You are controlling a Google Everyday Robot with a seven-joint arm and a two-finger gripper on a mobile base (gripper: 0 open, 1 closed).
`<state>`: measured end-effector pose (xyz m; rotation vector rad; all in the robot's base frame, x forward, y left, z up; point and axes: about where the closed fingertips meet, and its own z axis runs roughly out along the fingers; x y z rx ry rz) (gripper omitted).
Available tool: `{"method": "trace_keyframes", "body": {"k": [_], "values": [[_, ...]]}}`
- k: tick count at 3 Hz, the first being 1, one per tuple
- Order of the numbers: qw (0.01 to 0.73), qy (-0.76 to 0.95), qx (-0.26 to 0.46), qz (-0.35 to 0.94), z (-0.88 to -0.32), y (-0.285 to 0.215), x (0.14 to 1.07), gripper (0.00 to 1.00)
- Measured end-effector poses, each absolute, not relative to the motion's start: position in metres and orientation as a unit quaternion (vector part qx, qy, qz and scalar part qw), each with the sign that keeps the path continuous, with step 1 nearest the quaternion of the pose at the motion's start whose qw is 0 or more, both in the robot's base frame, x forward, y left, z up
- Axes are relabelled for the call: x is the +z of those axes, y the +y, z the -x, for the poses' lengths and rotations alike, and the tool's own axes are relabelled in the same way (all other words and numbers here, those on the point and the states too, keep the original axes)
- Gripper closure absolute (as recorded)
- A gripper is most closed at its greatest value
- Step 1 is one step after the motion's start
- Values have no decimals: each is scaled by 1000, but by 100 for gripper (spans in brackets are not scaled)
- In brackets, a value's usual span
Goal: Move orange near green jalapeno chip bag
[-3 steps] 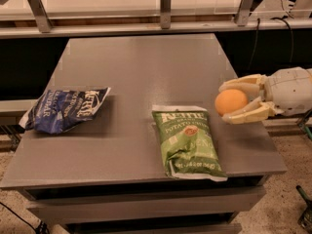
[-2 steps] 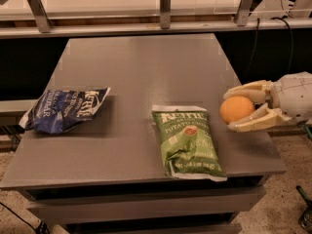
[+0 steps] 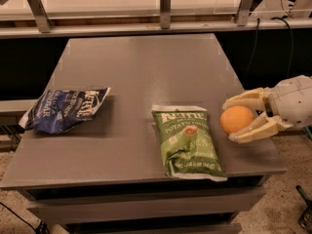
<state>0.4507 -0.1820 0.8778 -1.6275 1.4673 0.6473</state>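
Orange (image 3: 237, 119) is clasped btwn the two fingers (image 3: 246, 99) of the gripper (image 3: 228, 122), which reaches in from frame R over the desk (image 3: 141, 67). The fingers are spread just wide enough to hold the fruit, one above and one below.

Vs a sec ago, gripper + orange sit lower in frame and a bit nearer the front R corner. Grip looks the same, and neither bag has shifted.

Meaning, IMO: the carry is in its last stretch. The orange is already near the green bag (image 3: 187, 140), just R of it w/ a strip of bare desk btwn. Can't tell if the orange touches the desk yet; prob. lowering + release are left.

Edges/room:
- The orange hangs close to the desk's R edge and not far from the front edge, so a round fruit let go here could roll off.
- The green bag's bottom seal lies right at the front edge.
- More room lies inward: bare desk behind the green bag, and btwn it and the blue bag (image 3: 66, 109), well apart at frame L.
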Motion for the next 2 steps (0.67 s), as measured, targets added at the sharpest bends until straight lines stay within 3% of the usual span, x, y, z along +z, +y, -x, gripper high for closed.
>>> {"method": "trace_keyframes", "body": {"k": [2], "values": [[382,590,248,667,-444,-174,869,59]]}}
